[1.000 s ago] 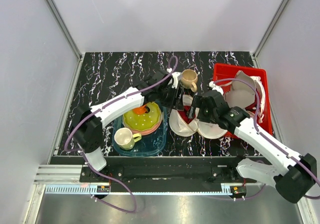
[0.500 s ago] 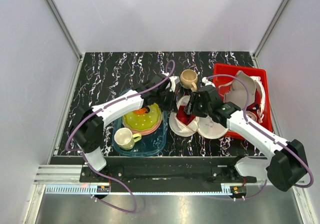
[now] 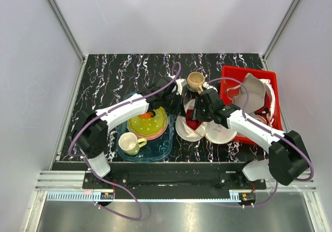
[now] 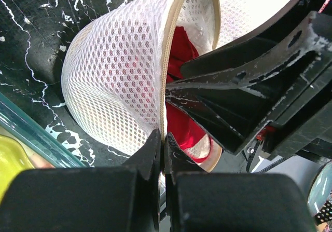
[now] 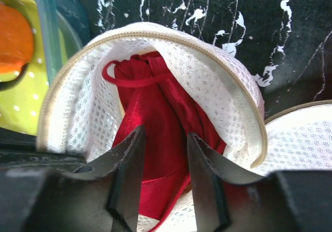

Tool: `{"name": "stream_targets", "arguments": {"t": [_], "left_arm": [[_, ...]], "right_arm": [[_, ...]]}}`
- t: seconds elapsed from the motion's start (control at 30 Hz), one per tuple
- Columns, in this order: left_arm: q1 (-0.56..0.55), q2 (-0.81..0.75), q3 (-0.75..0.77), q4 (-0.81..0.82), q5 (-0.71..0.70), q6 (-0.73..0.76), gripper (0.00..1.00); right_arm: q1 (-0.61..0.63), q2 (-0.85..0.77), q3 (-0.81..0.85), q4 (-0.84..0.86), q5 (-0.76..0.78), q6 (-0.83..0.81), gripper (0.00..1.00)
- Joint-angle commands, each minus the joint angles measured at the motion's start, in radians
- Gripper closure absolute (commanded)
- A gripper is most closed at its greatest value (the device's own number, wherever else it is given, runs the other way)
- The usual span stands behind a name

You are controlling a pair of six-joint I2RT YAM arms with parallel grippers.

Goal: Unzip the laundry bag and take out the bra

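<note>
The laundry bag (image 3: 185, 131) lies unzipped as two off-white mesh halves on the black table. In the left wrist view, my left gripper (image 4: 163, 145) is shut on the tan zipper rim of the left half (image 4: 111, 81) and holds it up. Inside, the bra shows as red satin with a strap loop (image 5: 155, 118). A peach padded edge (image 4: 208, 150) shows beneath the red. My right gripper (image 5: 163, 162) reaches into the bag. Its jaws are partly open and straddle a fold of the red fabric. From above, the right gripper (image 3: 197, 116) sits over the bag's middle.
A teal tray (image 3: 158, 145) left of the bag holds a yellow-green plate (image 3: 148, 122) on a pink one, and a yellow mug (image 3: 129, 143). A tan mug (image 3: 196, 80) stands behind the bag. The red bin (image 3: 226, 73) at right holds a grey-beige bra (image 3: 250, 100).
My left gripper has shut on the bag's rim. The right gripper has moved left and forward into the open bag, and its jaws have narrowed around the red fabric.
</note>
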Motion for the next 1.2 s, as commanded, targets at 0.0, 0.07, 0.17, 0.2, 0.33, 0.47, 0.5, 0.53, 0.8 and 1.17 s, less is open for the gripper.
{"name": "stream_targets", "arguments": {"t": [0.0,0.07,0.17,0.2,0.33,0.47,0.5,0.53,0.8,1.17], "left_arm": [[0.003,-0.052,-0.016,0.061,0.025,-0.017,1.0],[0.005,-0.058,-0.024,0.064,0.022,-0.017,1.0],[0.007,-0.064,-0.03,0.062,0.021,-0.017,1.0],[0.007,-0.067,-0.03,0.062,0.021,-0.019,1.0],[0.008,-0.07,-0.036,0.062,0.019,-0.019,1.0],[0.008,-0.072,-0.041,0.061,0.019,-0.019,1.0],[0.008,-0.07,-0.042,0.062,0.019,-0.019,1.0],[0.008,-0.072,-0.044,0.062,0.017,-0.022,1.0],[0.01,-0.072,-0.056,0.064,0.022,-0.022,1.0],[0.01,-0.085,-0.078,0.06,0.013,-0.017,1.0]], "right_arm": [[-0.005,-0.003,-0.023,0.03,0.046,-0.026,0.66],[-0.005,-0.03,-0.03,0.03,0.056,-0.02,0.83],[-0.005,-0.082,-0.039,0.021,0.076,-0.01,1.0],[-0.006,-0.098,-0.045,0.017,0.069,-0.008,1.0],[-0.005,-0.182,-0.06,0.017,0.046,0.01,1.0],[-0.005,-0.288,-0.073,0.014,0.032,0.03,1.0],[-0.006,-0.307,-0.079,0.017,0.024,0.035,1.0],[-0.005,-0.323,-0.085,0.027,0.018,0.041,1.0],[-0.005,-0.452,-0.09,0.082,-0.039,0.089,1.0],[-0.006,-0.514,0.145,-0.032,-0.016,0.072,1.0]]}}
